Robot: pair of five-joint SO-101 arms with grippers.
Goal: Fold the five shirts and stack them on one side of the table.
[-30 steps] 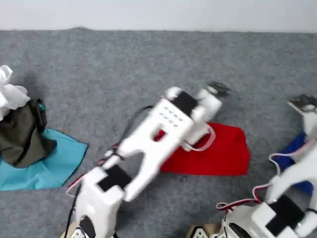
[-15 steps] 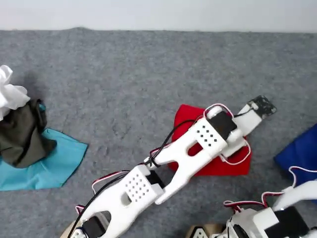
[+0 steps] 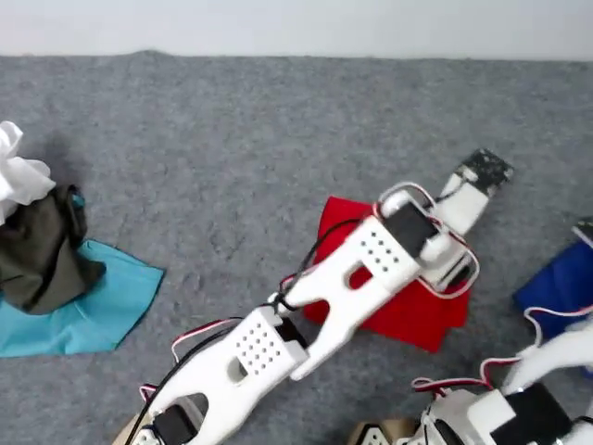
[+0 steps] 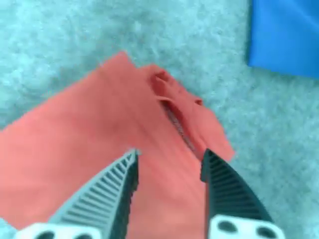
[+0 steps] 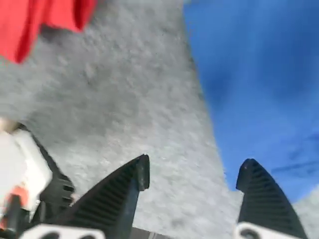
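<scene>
A folded red shirt (image 3: pixel 394 311) lies right of the table's middle, with my left arm (image 3: pixel 371 269) stretched across it. In the left wrist view my left gripper (image 4: pixel 169 155) hangs open just above the red shirt (image 4: pixel 89 144), near its collar (image 4: pixel 172 107), holding nothing. A blue shirt (image 3: pixel 561 283) lies at the right edge. My right gripper (image 5: pixel 197 162) is open over bare carpet beside the blue shirt (image 5: pixel 259 74). At the far left, a white shirt (image 3: pixel 18 171) and a dark green shirt (image 3: pixel 42 246) are piled on a teal shirt (image 3: pixel 93 306).
Grey carpet (image 3: pixel 232 139) covers the whole table up to the white wall at the back. The right arm's base (image 3: pixel 500 417) stands at the front right. The back edge of the table holds nothing.
My left arm has swung right and stretched out over the red shirt, which now lies more tilted. The right arm pulled back off the blue shirt, uncovering it.
</scene>
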